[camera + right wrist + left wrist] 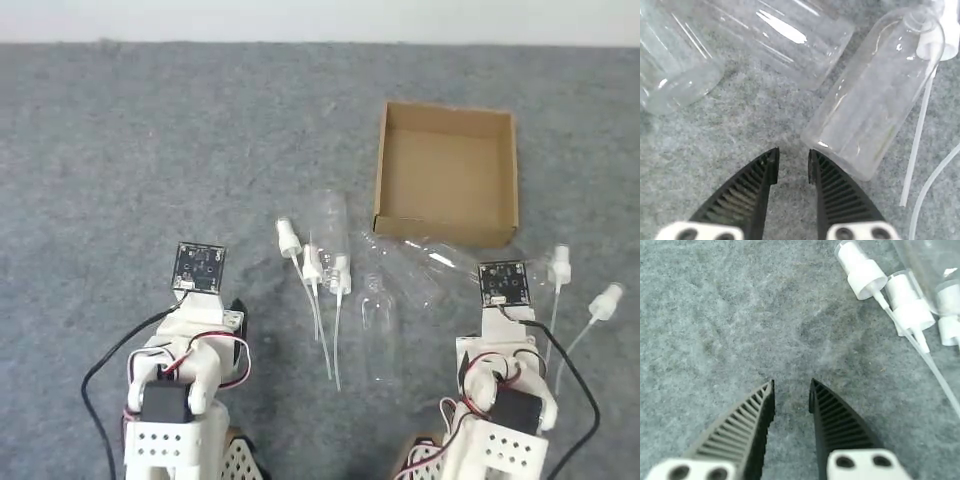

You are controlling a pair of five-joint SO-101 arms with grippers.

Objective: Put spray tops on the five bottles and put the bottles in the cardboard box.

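Several clear bottles lie uncapped on the grey carpet: one [330,225] beside the spray tops, one [380,322] in the middle, two [425,262] below the cardboard box [445,175]. Three white spray tops [312,265] lie together, and two more [560,265] are at the right. My left gripper [792,382] hovers low over bare carpet, its fingers nearly together with nothing between; spray tops [862,270] lie ahead of it. My right gripper [793,150] is likewise shut and holds nothing, just short of a bottle's base [875,95].
The box stands open at the back right, nothing inside. Both arms [185,340] [500,360] sit at the near edge. Bare carpet stretches across the left and far side. Thin dip tubes [325,340] trail toward the near edge.
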